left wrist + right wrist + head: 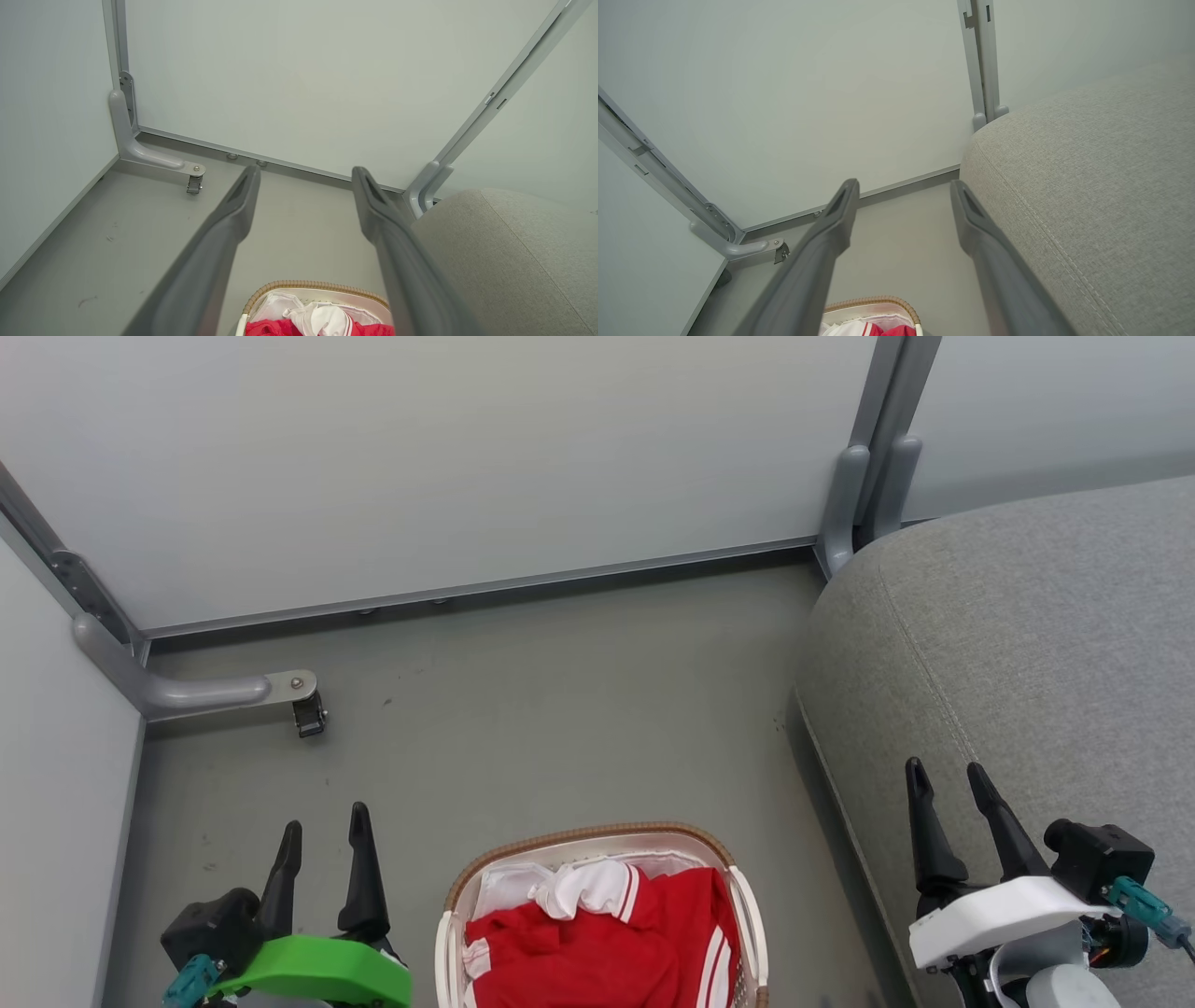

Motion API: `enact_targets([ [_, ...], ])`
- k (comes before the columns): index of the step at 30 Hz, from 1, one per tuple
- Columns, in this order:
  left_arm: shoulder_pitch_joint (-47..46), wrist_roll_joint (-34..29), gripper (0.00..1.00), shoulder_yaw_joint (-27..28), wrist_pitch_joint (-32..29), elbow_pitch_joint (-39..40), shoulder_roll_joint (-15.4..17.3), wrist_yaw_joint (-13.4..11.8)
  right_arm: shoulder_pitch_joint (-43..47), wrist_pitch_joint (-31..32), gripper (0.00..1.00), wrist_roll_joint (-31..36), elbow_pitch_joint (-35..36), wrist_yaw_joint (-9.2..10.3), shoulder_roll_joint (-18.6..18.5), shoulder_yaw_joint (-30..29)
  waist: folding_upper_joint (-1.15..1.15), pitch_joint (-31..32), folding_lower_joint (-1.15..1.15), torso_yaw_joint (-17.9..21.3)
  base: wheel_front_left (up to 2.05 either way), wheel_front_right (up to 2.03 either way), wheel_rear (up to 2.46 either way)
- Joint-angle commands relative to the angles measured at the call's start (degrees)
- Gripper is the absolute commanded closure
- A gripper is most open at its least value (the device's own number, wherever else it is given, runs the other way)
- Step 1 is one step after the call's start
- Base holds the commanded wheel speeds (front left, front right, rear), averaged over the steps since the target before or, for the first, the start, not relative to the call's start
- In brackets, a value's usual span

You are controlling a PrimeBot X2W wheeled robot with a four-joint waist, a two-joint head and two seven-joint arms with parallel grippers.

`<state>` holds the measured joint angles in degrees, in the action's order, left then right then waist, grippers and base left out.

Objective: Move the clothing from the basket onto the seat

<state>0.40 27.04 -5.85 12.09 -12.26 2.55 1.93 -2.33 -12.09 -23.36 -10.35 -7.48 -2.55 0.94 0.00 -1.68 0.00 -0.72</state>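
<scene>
Left gripper: nearest me at the lower left, over the grey floor. Its two dark fingers are spread and hold nothing.

Right gripper: nearest me at the lower right, above the front edge of the seat. Its fingers are parted and hold nothing.

Basket: stands on the floor between my two grippers, touched by neither. The brown woven rim faces up, and the white liner shows inside at the far left.

Clothing: lies bunched inside the basket. It is red fabric, with a white cuff on top toward the far rim and white stripes along the right side. I cannot tell the two garments apart.

Seat: a grey upholstered cushion with a stitched seam, to the right of the basket. It is near the basket, with a strip of floor between them.

Farther off: a grey metal foot with a caster in the left corner, and an upright post behind the seat's rounded corner. Pale wall panels close the far side.
</scene>
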Motion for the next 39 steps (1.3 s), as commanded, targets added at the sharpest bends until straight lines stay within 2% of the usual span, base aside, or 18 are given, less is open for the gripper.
enact_targets([
  [1, 0.57, -1.49, 0.0, -0.21, 0.45, 0.04, 0.45, -0.49, 0.4, -0.48, 0.0, 1.41, 0.41, -0.02, -0.35, 0.12, 0.0, -0.04, 0.0, -0.04, 0.0, 0.0, 0.0],
  [26, 1.51, -9.06, 0.0, -1.55, 3.16, -2.1, 0.5, -0.91, 1.26, -3.17, 0.0, 11.1, 0.05, -0.01, -0.48, 1.4, 0.0, 0.02, 0.0, -0.49, 0.0, 0.0, 0.0],
  [39, 1.81, -8.66, 0.0, -1.59, 3.07, -2.65, 0.5, -0.59, 1.64, -3.19, 0.0, 10.61, -0.79, -0.01, -0.48, 1.67, 0.0, 0.31, 0.0, -0.43, 0.0, 0.0, 0.0],
])
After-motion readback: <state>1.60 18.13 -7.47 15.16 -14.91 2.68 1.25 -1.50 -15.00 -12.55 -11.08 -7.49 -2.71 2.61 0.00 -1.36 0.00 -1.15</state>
